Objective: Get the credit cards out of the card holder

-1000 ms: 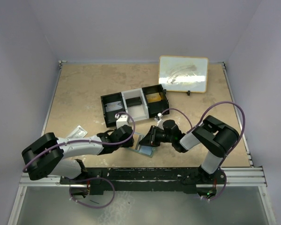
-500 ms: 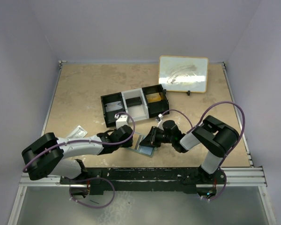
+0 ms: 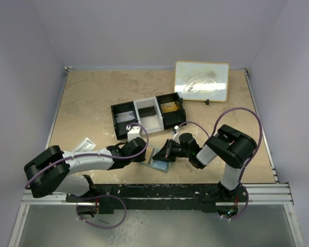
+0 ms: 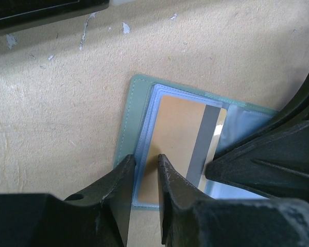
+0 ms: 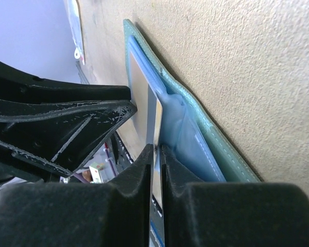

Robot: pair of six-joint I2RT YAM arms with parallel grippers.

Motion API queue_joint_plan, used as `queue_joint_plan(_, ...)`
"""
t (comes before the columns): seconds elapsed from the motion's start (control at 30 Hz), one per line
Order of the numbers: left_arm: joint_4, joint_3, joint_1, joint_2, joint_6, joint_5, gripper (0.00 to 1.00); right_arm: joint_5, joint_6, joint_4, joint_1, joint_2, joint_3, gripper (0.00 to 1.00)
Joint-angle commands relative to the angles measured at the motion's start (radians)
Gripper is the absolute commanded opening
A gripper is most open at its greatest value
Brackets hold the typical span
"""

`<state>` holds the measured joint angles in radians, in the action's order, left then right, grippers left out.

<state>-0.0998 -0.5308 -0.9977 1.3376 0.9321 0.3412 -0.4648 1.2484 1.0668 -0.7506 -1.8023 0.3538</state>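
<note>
Low in the left wrist view, the left pincer (image 4: 144, 163) is bearing on the near edge of the opened card holder (image 4: 130, 113). Its fingers are standing almost together across the light blue pocket seam. Whether they are actually pinching that layer or only pressing it down cannot be told.

The card holder is lying flat on the table (image 4: 56, 113), its blue inside facing up. The orange-tan card (image 4: 175, 128) is sitting in the pocket, grey stripe showing, with most of its face already exposed.

From the right side of that frame the right pincer (image 5: 155, 150) is reaching in. Its own camera shows it clenched on the thin edge of this card.

So the task is looking barely begun. One card is being gripped but is not yet free of its slot. No dark card can be made out, and no card is lying loose on the table.

Farther up the overhead view, the three-compartment tray (image 3: 153, 122) is sitting beyond the wallet. The clear packet (image 3: 86, 145) is lying to the left. A framed board (image 3: 202, 81) is leaning at the back.
</note>
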Motion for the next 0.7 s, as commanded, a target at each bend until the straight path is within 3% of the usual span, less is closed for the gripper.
queue_joint_plan(0.0,-0.060,-0.016,-0.021,0.011,0.007,-0.055,0.21,-0.008,0.002,0.074,-0.003,0.010,-0.011,0.06)
queue_joint_plan(0.3,-0.092,-0.016,-0.022,0.011,0.021,-0.013,0.17,0.016,-0.034,-0.065,0.000,0.092,-0.026,0.00)
queue_joint_plan(0.5,-0.093,-0.003,-0.022,0.003,0.027,0.007,0.16,0.003,-0.011,-0.004,0.006,0.103,-0.065,0.00)
queue_joint_plan(0.67,-0.103,0.003,-0.022,0.000,0.026,0.010,0.16,0.022,-0.020,-0.056,0.013,0.131,-0.073,0.00)
